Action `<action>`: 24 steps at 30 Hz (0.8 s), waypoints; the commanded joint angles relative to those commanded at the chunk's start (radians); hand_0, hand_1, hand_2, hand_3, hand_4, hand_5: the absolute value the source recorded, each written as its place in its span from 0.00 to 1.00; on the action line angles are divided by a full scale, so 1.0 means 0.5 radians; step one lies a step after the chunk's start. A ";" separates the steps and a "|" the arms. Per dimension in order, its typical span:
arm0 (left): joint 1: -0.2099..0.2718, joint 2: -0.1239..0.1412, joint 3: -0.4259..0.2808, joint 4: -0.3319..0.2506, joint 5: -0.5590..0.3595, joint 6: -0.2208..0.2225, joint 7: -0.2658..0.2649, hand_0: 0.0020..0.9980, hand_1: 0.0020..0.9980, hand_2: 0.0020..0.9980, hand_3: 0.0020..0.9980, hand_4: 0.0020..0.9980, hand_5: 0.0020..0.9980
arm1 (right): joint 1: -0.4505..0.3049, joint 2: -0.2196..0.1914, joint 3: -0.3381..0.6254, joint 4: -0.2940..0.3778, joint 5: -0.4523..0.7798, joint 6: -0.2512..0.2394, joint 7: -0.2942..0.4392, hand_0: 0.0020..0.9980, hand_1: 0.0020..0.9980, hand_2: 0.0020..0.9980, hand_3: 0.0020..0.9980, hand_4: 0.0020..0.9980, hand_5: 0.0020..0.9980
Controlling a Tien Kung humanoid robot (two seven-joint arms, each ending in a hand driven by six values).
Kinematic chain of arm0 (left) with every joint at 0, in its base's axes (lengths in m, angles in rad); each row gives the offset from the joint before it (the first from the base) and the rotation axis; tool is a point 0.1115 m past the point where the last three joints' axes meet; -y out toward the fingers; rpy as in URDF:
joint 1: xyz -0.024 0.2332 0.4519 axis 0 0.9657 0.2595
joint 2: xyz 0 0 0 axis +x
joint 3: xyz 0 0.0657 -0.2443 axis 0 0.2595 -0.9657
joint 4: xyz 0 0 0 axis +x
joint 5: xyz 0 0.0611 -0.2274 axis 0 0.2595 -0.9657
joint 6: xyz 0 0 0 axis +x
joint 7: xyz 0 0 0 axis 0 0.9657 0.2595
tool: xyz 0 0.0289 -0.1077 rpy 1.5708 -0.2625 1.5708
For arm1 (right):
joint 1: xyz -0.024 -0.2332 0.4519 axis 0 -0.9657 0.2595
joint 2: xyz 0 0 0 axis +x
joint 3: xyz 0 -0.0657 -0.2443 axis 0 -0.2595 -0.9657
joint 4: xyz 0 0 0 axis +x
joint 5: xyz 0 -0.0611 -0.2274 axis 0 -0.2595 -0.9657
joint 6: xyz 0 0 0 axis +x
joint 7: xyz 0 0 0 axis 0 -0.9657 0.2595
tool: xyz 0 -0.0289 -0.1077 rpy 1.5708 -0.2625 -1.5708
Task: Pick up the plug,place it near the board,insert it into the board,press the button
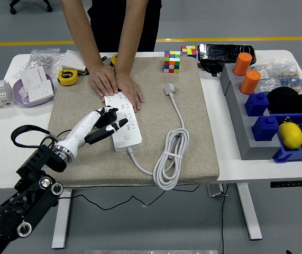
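The left robot hand hovers over the power strip's left edge, fingers spread and clamped on nothing, seemingly lining up with a socket or the button. A person's hands pin the strip's far end so it cannot slide. Further right, the plug lies untouched on the mat, its cable coiled nearer.

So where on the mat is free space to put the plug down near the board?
Bare mat lies between the board and the cable, and right of the cable up to the mat edge. The board's left side is crowded by the left hand; its far end is under the person's hands. The plug lies on the mat, far right of the board.
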 joint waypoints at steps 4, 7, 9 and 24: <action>-0.014 0.000 0.025 0.011 0.022 -0.010 0.013 1.00 0.95 0.89 0.87 1.00 1.00 | -0.001 -0.003 0.000 0.000 0.000 0.000 -0.003 0.81 0.75 0.74 0.77 1.00 0.98; -0.029 0.000 0.040 0.011 0.036 -0.013 0.019 1.00 0.95 0.89 0.87 1.00 1.00 | 0.001 -0.005 -0.002 0.000 0.000 0.000 -0.004 0.81 0.75 0.74 0.77 1.00 0.98; -0.043 0.001 0.055 0.011 0.045 -0.012 0.020 1.00 0.95 0.89 0.87 1.00 1.00 | 0.002 -0.005 -0.004 0.000 0.003 -0.001 -0.004 0.81 0.75 0.74 0.77 1.00 0.98; -0.089 0.002 0.099 0.013 0.106 -0.019 0.034 1.00 0.95 0.88 0.87 1.00 1.00 | 0.002 -0.007 -0.014 0.000 0.011 -0.001 -0.004 0.81 0.75 0.74 0.77 1.00 0.98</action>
